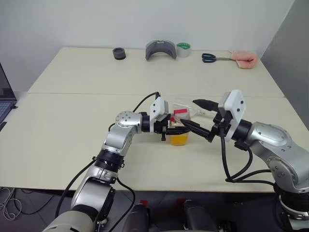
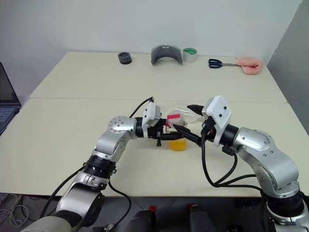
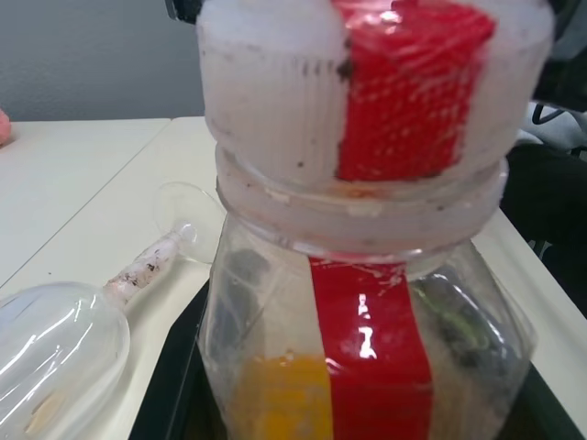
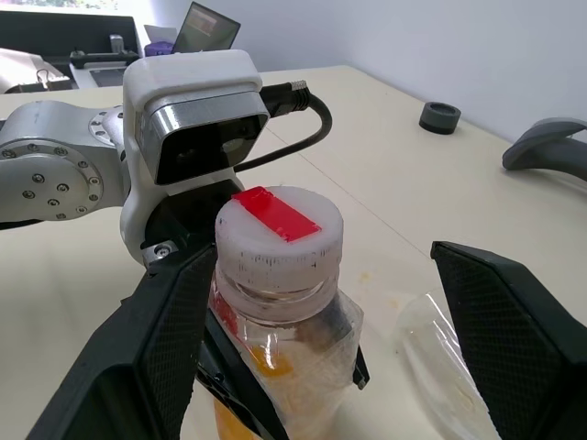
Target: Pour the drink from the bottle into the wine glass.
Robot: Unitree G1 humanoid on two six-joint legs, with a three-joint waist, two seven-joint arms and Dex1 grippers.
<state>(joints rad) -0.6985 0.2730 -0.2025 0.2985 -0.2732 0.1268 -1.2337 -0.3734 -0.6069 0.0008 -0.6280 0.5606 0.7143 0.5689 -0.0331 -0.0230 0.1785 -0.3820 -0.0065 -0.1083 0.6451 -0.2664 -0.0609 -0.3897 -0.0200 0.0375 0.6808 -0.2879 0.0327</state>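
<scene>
Item: left gripper (image 1: 169, 129), clamped on the bottle (image 1: 179, 129) at mid-table, holding it upright. Cap (image 4: 278, 236) on; a red stripe ran over its top and down the bottle's side.

Item: the drink (image 1: 179, 138), orange-yellow, sitting low in the bottle.

Item: right gripper (image 1: 202, 118), jaws spread wide to either side of the cap, gripping nothing.

Item: wine glass (image 3: 64, 362), lying on its side on the table (image 1: 72, 111) just beside the bottle; bowl empty.

Progress: nothing poured. Judged outstanding: remove the cap, stand the glass up, tip the bottle.

Far edge: black ring (image 1: 119, 53), grey curved piece (image 1: 161, 50), tape roll (image 1: 183, 50), scissors (image 1: 212, 58), pink cloth (image 1: 244, 60).

View notes: the left wrist view gave the glass's stem and foot and the drink's level; the right wrist view gave the cap's top between the spread fingers; the eye views gave the far-edge items together.
</scene>
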